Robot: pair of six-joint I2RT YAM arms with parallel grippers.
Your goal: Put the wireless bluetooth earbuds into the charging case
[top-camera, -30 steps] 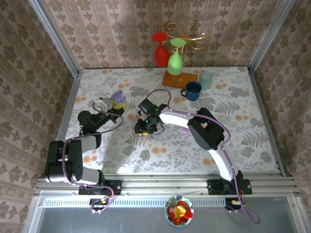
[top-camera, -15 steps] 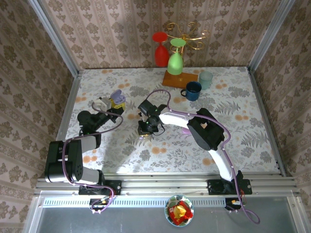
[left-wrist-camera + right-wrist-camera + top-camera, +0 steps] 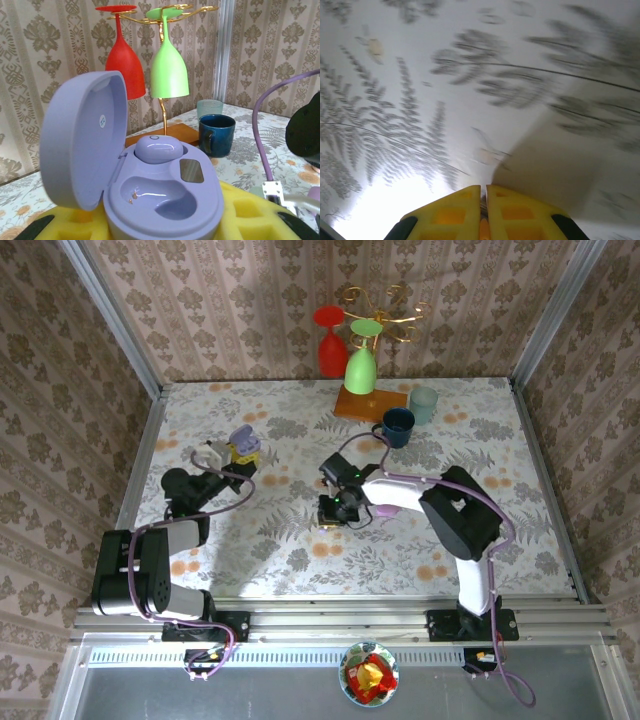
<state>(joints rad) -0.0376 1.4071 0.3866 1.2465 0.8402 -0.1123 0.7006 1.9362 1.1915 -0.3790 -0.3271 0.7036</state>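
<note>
— Right end effector [image 3: 335, 508]?
— Mid-desk [image 3: 300, 560], low, pads [image 3: 455, 207] pressed together.
— Left end effector [image 3: 240, 448]?
— Farther left, clamping the open charging case [image 3: 160, 195]; one earbud [image 3: 156, 149] seated in its far socket. Beyond: blue mug [image 3: 397, 425], hanging glasses [image 3: 361, 368].

Charging case [image 3: 150, 200]: pale lilac all over, glossy in the wells, with a small silvery patch.
Earbud [image 3: 157, 148]: the same lilac, shiny.
Finger pads [image 3: 452, 212]: bright yellow foam.
Tablecloth [image 3: 520, 500]: white, with grey ferns and leaves and scattered orange blossoms.
Walls [image 3: 200, 300]: beige with brown damask motifs.
Wine glass [image 3: 329, 345], twelve o'clock: solid red.
Second wine glass [image 3: 361, 365]: lime green.
Rack [image 3: 161, 112]: gold wire.
Wooden base [image 3: 368, 403]: orange-brown.
Mug [image 3: 397, 426], one o'clock: navy blue.
Tumbler [image 3: 424, 404]: pale mint.
Cable [image 3: 260, 140]: purple.
</note>
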